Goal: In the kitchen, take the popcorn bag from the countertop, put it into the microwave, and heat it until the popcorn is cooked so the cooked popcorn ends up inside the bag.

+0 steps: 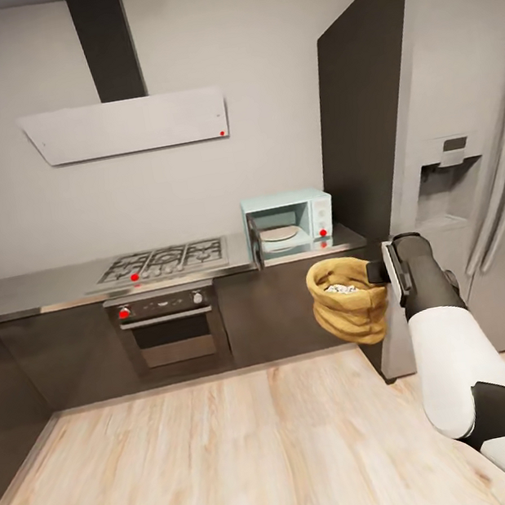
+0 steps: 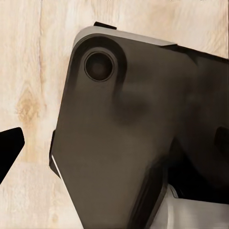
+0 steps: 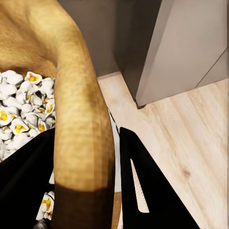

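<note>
- One wrinkly golden-brown popcorn bag (image 1: 349, 302), rolled rim pinched by the right gripper (image 1: 378, 272), brims with puffed white popcorn (image 3: 21, 109).
- Boxy mint microwave (image 1: 290, 223) stands open.
- Left gripper's state: cannot tell.

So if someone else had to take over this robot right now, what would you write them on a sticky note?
Right gripper: shut on the rim of the popcorn bag, held in the air above the floor, in front of the counter.
Left gripper: open or shut cannot be told from its wrist camera.
Bag holds puffed white popcorn, but heating is still to come.
Microwave sits on the countertop, door open, turntable bare.
Left: put the bag into the microwave, close the door and heat it.
</note>
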{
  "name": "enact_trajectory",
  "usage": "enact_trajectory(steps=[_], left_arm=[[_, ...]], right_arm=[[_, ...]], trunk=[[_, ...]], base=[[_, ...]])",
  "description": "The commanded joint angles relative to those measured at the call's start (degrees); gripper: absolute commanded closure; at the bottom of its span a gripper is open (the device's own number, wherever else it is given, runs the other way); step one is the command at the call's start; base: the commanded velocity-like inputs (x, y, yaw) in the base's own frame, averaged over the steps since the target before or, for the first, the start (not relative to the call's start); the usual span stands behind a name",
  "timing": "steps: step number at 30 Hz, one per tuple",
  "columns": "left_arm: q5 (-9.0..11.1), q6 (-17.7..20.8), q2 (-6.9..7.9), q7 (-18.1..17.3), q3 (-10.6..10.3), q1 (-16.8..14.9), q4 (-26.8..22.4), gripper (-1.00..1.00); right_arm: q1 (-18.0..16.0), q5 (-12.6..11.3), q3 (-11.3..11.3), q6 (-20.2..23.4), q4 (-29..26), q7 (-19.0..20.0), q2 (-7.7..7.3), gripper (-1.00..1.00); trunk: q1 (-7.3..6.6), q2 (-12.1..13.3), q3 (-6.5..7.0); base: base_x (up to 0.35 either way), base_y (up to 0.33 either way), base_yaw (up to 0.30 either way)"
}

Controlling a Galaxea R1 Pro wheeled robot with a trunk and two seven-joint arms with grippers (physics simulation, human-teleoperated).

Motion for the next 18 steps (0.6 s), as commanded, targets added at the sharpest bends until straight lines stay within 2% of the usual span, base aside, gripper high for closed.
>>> enact_trajectory(steps=[1,14,18], left_arm=[[0.2,0.0,-0.02,0.2,0.0,0.0,-0.1,-1.0],[0.3,0.3,0.06,0.2,0.2,0.0,0.0,-1.0],[0.3,0.3,0.05,0.2,0.2,0.0,0.0,-1.0]], right_arm=[[0.0,0.1,-0.2,0.1,-0.1,0.1,0.04,1.0],[0.0,0.4,-0.2,0.1,-0.3,0.1,0.03,1.0],[0.0,0.3,-0.2,0.1,-0.2,0.2,0.04,1.0]], trunk=[[0.02,0.0,-0.06],[0.02,0.0,-0.06],[0.02,0.0,-0.06]], base=[[0.114,-0.317,0.0],[0.131,-0.318,0.001],[0.14,-0.318,0.185]])
